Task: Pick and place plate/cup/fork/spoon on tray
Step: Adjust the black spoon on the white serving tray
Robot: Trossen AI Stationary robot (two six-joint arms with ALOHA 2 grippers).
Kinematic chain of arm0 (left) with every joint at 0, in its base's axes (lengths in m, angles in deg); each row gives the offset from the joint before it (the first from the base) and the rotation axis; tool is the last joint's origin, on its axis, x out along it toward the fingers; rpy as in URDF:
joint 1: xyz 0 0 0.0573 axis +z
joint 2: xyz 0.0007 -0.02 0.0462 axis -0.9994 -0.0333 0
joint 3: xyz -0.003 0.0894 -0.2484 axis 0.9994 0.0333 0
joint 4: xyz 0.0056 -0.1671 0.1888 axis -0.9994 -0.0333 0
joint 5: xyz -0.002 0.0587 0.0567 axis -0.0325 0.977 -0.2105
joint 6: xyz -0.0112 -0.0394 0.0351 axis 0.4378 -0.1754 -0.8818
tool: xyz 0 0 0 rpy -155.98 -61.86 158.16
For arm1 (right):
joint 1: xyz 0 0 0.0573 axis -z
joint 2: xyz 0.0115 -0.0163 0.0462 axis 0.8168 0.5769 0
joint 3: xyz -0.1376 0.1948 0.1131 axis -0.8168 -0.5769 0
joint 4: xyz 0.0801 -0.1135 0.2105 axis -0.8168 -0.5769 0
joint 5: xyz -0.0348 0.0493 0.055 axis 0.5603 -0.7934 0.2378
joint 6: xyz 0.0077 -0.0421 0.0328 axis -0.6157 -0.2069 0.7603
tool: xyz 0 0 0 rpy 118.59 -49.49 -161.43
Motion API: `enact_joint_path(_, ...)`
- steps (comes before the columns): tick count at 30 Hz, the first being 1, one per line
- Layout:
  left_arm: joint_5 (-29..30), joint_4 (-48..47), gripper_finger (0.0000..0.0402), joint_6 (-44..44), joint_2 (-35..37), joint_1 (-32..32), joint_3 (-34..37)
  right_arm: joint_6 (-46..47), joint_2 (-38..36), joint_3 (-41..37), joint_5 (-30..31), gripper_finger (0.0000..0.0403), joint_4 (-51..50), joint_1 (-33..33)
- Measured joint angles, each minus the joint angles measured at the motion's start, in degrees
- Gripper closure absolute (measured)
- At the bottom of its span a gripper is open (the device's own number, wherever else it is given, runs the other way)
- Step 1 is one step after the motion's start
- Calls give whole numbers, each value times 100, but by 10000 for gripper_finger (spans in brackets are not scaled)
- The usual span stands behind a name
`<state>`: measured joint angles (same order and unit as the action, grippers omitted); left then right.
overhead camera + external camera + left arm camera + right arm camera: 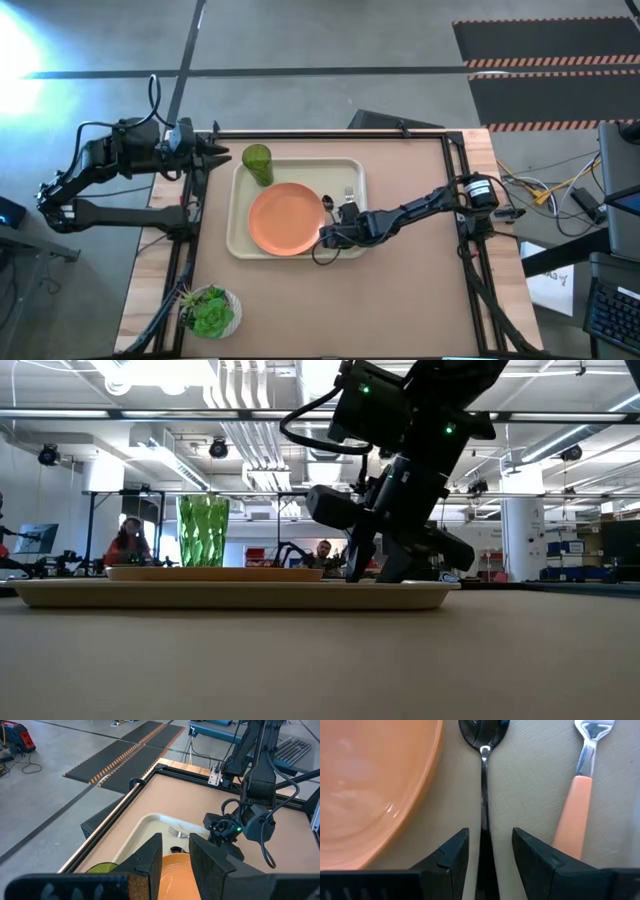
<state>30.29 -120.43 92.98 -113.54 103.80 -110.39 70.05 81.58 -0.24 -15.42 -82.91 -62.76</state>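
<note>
No legible text, label, brand, number or sign anywhere in view.

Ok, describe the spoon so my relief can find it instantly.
Find the cream tray on the brown table; on its strip right of the orange plate lie two utensils. The spoon is the dark all-metal one next to the plate, between the right pincer's open fingers; the fork has a pink handle.

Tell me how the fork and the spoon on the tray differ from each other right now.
The fork has a salmon-pink handle and silver tines; the spoon is dark metal throughout, with an oval bowl and thin handle. The spoon lies next to the plate, the fork farther from it. The spoon's handle runs between the open fingers of the right gripper; the fork lies outside them. Both lie flat and roughly parallel on the tray.
</note>
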Motion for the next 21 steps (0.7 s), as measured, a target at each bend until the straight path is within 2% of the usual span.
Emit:
enact_joint_path(7, -2, 0, 323, 4, 0, 1, 0, 84, 0, -58, 27, 288, 201, 0)
enact_joint_path(17, 0, 0, 323, 4, 0, 0, 0, 187, 0, -63, 84, 378, 254, 0)
enact_joint_path(21, -2, 0, 323, 4, 0, 2, 0, 172, 0, -63, 86, 393, 340, 0)
